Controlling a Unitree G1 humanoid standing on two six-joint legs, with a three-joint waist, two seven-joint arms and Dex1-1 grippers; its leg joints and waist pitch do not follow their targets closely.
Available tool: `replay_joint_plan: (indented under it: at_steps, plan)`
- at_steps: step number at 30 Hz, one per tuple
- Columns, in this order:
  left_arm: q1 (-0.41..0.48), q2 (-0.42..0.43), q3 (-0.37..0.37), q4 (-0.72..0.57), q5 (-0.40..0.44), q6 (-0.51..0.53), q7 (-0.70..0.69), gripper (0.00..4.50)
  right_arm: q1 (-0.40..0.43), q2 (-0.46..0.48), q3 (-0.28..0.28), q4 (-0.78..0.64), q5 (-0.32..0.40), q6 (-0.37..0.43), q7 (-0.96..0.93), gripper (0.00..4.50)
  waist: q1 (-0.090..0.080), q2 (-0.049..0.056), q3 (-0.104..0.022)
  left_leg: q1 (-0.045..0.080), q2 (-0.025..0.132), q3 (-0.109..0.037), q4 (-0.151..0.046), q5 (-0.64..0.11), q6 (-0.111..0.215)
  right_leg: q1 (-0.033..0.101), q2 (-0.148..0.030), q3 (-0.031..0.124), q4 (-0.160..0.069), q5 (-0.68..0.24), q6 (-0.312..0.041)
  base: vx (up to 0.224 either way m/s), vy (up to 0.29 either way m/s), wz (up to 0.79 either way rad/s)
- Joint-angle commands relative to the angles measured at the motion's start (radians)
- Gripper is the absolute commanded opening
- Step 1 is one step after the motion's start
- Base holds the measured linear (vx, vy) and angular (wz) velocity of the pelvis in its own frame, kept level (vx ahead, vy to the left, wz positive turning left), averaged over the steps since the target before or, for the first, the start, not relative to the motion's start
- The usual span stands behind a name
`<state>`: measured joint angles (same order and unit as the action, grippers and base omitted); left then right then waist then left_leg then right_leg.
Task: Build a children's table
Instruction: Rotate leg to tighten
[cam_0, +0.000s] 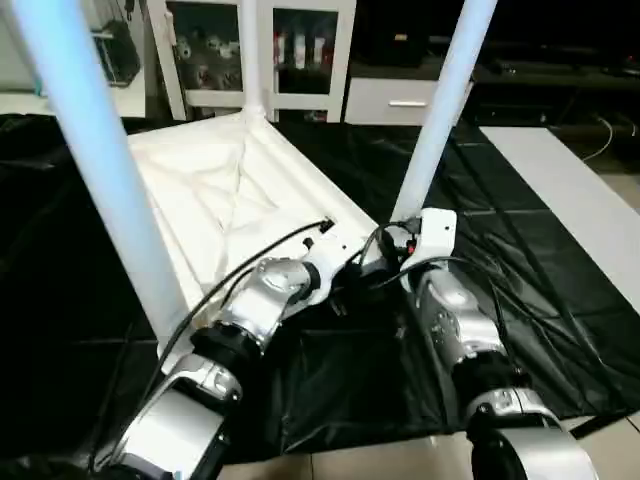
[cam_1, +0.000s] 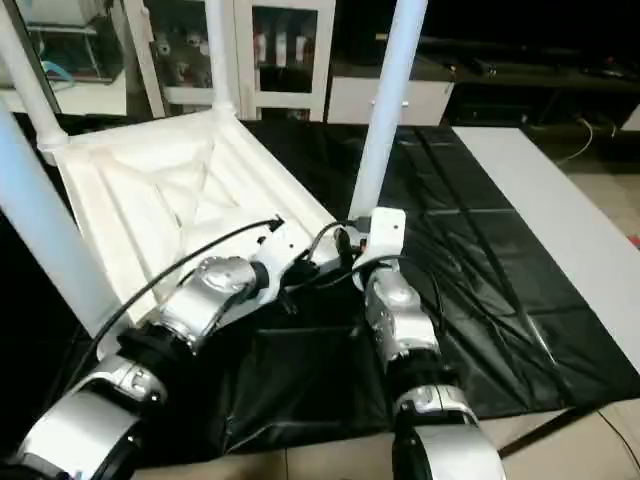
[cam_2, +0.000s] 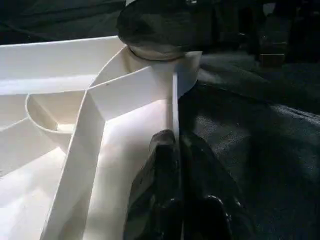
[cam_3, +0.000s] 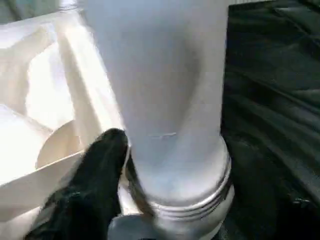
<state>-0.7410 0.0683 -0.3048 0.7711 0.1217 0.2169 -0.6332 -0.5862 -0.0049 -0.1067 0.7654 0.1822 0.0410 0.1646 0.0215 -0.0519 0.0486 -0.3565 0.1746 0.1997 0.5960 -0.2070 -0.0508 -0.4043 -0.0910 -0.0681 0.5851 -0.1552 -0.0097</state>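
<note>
The children's table lies upside down on a black sheet, its white ribbed top (cam_0: 230, 190) facing up. Four white legs stand upright in its corners: a near left leg (cam_0: 100, 150), a far left leg (cam_0: 250, 60), a far right leg and a near right leg (cam_0: 440, 110). My left gripper (cam_2: 175, 137) is shut on the top's thin rim close to the near right corner. My right gripper (cam_3: 170, 165) is at the base of the near right leg, closed around it. One black finger (cam_3: 100, 170) presses the leg's side just above its ridged end; the other finger is hidden behind the leg.
The black sheet (cam_0: 500, 250) covers the work table under the children's table. White cabinets with glass doors (cam_0: 300, 50) stand at the back. A pale strip of bare work table top runs along the right. My two silver forearms cross the near part of the sheet.
</note>
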Motion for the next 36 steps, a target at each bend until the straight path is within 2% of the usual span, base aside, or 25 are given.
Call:
replay_joint_plan:
  at_steps: [1, 2, 3, 4, 5, 6, 7, 8, 10, 11, 12, 13, 15, 16, 18, 20, 22, 25, 26, 27, 28, 30, 34, 35, 36]
  plan:
    - [0.058, 0.036, -0.051, -0.025, -0.008, -0.032, -0.115, 0.0, 0.039, -0.02, 0.11, -0.138, -0.005, 0.013, 0.176, 3.56, 0.012, -0.002, -0.06, 0.0, 0.056, -0.03, -0.081, -0.175, 0.062, 0.047, -0.07, 0.045, -0.066, -0.254, -0.196, 0.0, 0.0, 0.0]
    - [0.075, 0.059, -0.061, -0.048, -0.01, -0.044, -0.156, 0.0, 0.061, -0.046, 0.123, -0.178, -0.002, 0.024, 0.214, 3.56, 0.013, -0.004, -0.06, 0.0, 0.058, -0.027, -0.078, -0.174, 0.072, 0.046, -0.07, 0.046, -0.064, -0.245, -0.199, 0.0, 0.0, 0.0]
    - [0.085, 0.072, -0.067, -0.062, -0.01, -0.051, -0.179, 0.0, 0.072, -0.061, 0.132, -0.197, 0.001, 0.028, 0.238, 3.74, 0.012, -0.004, -0.059, -0.003, 0.06, -0.028, -0.08, -0.17, 0.076, 0.048, -0.07, 0.047, -0.062, -0.244, -0.203, 0.0, 0.0, 0.0]
    - [0.101, 0.091, -0.071, -0.091, -0.017, -0.035, -0.208, 0.0, 0.092, -0.087, 0.146, -0.231, 0.009, 0.044, 0.282, 3.79, 0.011, 0.003, -0.061, 0.001, 0.061, -0.028, -0.08, -0.171, 0.074, 0.047, -0.068, 0.048, -0.06, -0.238, -0.209, 0.0, 0.0, 0.0]
    - [0.136, 0.144, -0.092, -0.159, -0.031, -0.044, -0.295, 0.0, 0.138, -0.157, 0.181, -0.303, 0.018, 0.064, 0.383, 3.79, 0.011, 0.003, -0.06, 0.006, 0.064, -0.026, -0.08, -0.175, 0.065, 0.043, -0.066, 0.048, -0.059, -0.225, -0.225, 0.0, 0.0, 0.0]
    - [0.136, 0.144, -0.092, -0.159, -0.031, -0.044, -0.295, 0.0, 0.138, -0.157, 0.181, -0.303, 0.018, 0.064, 0.383, 3.79, 0.015, 0.005, -0.06, 0.007, 0.065, -0.028, -0.08, -0.17, 0.064, 0.045, -0.067, 0.048, -0.057, -0.215, -0.228, 0.0, 0.0, 0.0]
    - [0.154, 0.173, -0.101, -0.196, -0.04, -0.036, -0.343, 0.0, 0.163, -0.195, 0.196, -0.337, 0.028, 0.073, 0.442, 3.79, 0.014, 0.004, -0.059, 0.007, 0.066, -0.026, -0.08, -0.167, 0.066, 0.044, -0.065, 0.05, -0.056, -0.203, -0.232, 0.0, 0.0, 0.0]
    - [0.172, 0.204, -0.112, -0.233, -0.049, -0.047, -0.397, 0.0, 0.187, -0.234, 0.21, -0.369, 0.035, 0.077, 0.505, 3.79, 0.016, 0.008, -0.058, 0.009, 0.066, -0.023, -0.081, -0.168, 0.066, 0.041, -0.062, 0.051, -0.054, -0.186, -0.238, 0.0, 0.0, 0.0]
    - [0.196, 0.241, -0.123, -0.278, -0.068, -0.079, -0.465, 0.0, 0.217, -0.279, 0.224, -0.408, 0.051, 0.08, 0.582, 3.79, 0.02, 0.009, -0.058, 0.011, 0.067, -0.025, -0.082, -0.186, 0.061, 0.042, -0.064, 0.05, -0.055, -0.196, -0.24, 0.0, 0.0, 0.0]
    - [0.221, 0.28, -0.128, -0.328, -0.093, -0.091, -0.535, 0.0, 0.254, -0.325, 0.23, -0.456, 0.079, 0.093, 0.674, 3.79, 0.021, 0.009, -0.056, 0.014, 0.069, -0.022, -0.082, -0.193, 0.058, 0.038, -0.064, 0.053, -0.054, -0.192, -0.244, 0.0, 0.0, 0.0]
    - [0.232, 0.298, -0.132, -0.351, -0.106, -0.101, -0.57, 0.0, 0.27, -0.346, 0.231, -0.475, 0.092, 0.098, 0.716, 3.79, 0.028, 0.01, -0.057, 0.016, 0.071, -0.023, -0.083, -0.201, 0.059, 0.042, -0.064, 0.052, -0.053, -0.184, -0.245, 0.0, 0.0, 0.0]
    - [0.247, 0.321, -0.132, -0.385, -0.129, -0.104, -0.618, 0.0, 0.292, -0.375, 0.233, -0.496, 0.104, 0.105, 0.769, 3.79, 0.03, 0.008, -0.055, 0.013, 0.07, -0.022, -0.085, -0.196, 0.056, 0.04, -0.063, 0.053, -0.052, -0.181, -0.246, 0.0, 0.0, 0.0]
    - [0.273, 0.373, -0.146, -0.457, -0.161, -0.086, -0.704, 0.0, 0.321, -0.42, 0.24, -0.509, 0.116, 0.111, 0.845, 3.79, 0.037, 0.01, -0.053, 0.018, 0.07, -0.021, -0.086, -0.217, 0.048, 0.038, -0.062, 0.053, -0.053, -0.196, -0.249, 0.0, 0.0, 0.0]
    - [0.28, 0.388, -0.151, -0.481, -0.166, -0.073, -0.722, 0.0, 0.33, -0.437, 0.251, -0.513, 0.111, 0.107, 0.868, 3.79, 0.037, 0.01, -0.053, 0.016, 0.071, -0.022, -0.087, -0.223, 0.045, 0.04, -0.063, 0.053, -0.052, -0.201, -0.248, 0.0, 0.0, 0.0]
    - [0.282, 0.395, -0.154, -0.492, -0.166, -0.07, -0.729, 0.0, 0.334, -0.448, 0.26, -0.513, 0.106, 0.102, 0.883, 3.79, 0.036, 0.012, -0.051, 0.015, 0.071, -0.024, -0.091, -0.246, 0.034, 0.037, -0.063, 0.053, -0.056, -0.234, -0.24, 0.0, 0.0, 0.0]
    - [0.28, 0.392, -0.145, -0.492, -0.156, -0.07, -0.711, 0.0, 0.341, -0.469, 0.287, -0.517, 0.089, 0.086, 0.908, 3.79, 0.036, 0.009, -0.046, 0.021, 0.068, -0.024, -0.091, -0.305, 0.006, 0.032, -0.066, 0.055, -0.07, -0.339, -0.214, 0.0, 0.0, 0.0]
    - [0.278, 0.392, -0.143, -0.489, -0.152, -0.074, -0.707, 0.0, 0.343, -0.474, 0.292, -0.52, 0.084, 0.087, 0.916, 3.79, 0.036, 0.008, -0.047, 0.02, 0.068, -0.026, -0.091, -0.308, 0.0, 0.032, -0.068, 0.055, -0.072, -0.359, -0.204, 0.0, 0.0, 0.0]
    - [0.266, 0.391, -0.138, -0.474, -0.148, -0.078, -0.692, 0.0, 0.338, -0.474, 0.298, -0.521, 0.081, 0.095, 0.936, 3.79, 0.036, 0.008, -0.051, 0.017, 0.067, -0.028, -0.091, -0.283, 0.0, 0.036, -0.066, 0.054, -0.067, -0.326, -0.199, 0.0, 0.0, 0.0]
    - [0.264, 0.391, -0.137, -0.473, -0.149, -0.074, -0.688, 0.0, 0.336, -0.476, 0.3, -0.52, 0.082, 0.096, 0.944, 3.79, 0.038, 0.01, -0.053, 0.016, 0.067, -0.028, -0.089, -0.254, 0.006, 0.038, -0.065, 0.054, -0.061, -0.277, -0.212, 0.0, 0.0, 0.0]
    - [0.262, 0.39, -0.137, -0.468, -0.149, -0.074, -0.686, 0.0, 0.333, -0.479, 0.304, -0.517, 0.081, 0.096, 0.95, 3.79, 0.037, 0.009, -0.054, 0.015, 0.067, -0.027, -0.089, -0.244, 0.009, 0.039, -0.064, 0.053, -0.059, -0.259, -0.216, 0.0, 0.0, 0.0]
    - [0.261, 0.39, -0.137, -0.466, -0.149, -0.074, -0.685, 0.0, 0.332, -0.481, 0.306, -0.517, 0.08, 0.096, 0.952, 3.79, 0.038, 0.013, -0.055, 0.016, 0.067, -0.027, -0.088, -0.237, 0.01, 0.04, -0.063, 0.053, -0.057, -0.242, -0.222, 0.0, 0.0, 0.0]
    - [0.257, 0.389, -0.137, -0.457, -0.148, -0.077, -0.683, 0.0, 0.331, -0.493, 0.316, -0.518, 0.075, 0.096, 0.962, 3.79, 0.038, 0.011, -0.056, 0.015, 0.066, -0.024, -0.086, -0.219, 0.018, 0.041, -0.062, 0.052, -0.054, -0.205, -0.236, 0.0, 0.0, 0.0]
    - [0.253, 0.387, -0.135, -0.445, -0.145, -0.083, -0.678, 0.0, 0.341, -0.503, 0.304, -0.524, 0.071, 0.099, 0.964, 3.79, 0.039, 0.009, -0.054, 0.015, 0.065, -0.025, -0.086, -0.239, 0.021, 0.042, -0.064, 0.053, -0.058, -0.247, -0.233, 0.0, 0.0, 0.0]
    - [0.252, 0.387, -0.135, -0.443, -0.144, -0.084, -0.677, 0.0, 0.34, -0.504, 0.301, -0.523, 0.072, 0.1, 0.965, 3.79, 0.039, 0.012, -0.053, 0.016, 0.066, -0.025, -0.086, -0.25, 0.017, 0.041, -0.064, 0.053, -0.061, -0.261, -0.229, 0.0, 0.0, 0.0]
    - [0.251, 0.386, -0.135, -0.441, -0.143, -0.084, -0.677, 0.0, 0.34, -0.505, 0.299, -0.522, 0.072, 0.1, 0.966, 3.62, 0.039, 0.012, -0.055, 0.017, 0.066, -0.026, -0.086, -0.249, 0.014, 0.042, -0.065, 0.053, -0.06, -0.26, -0.228, 0.0, 0.0, 0.0]
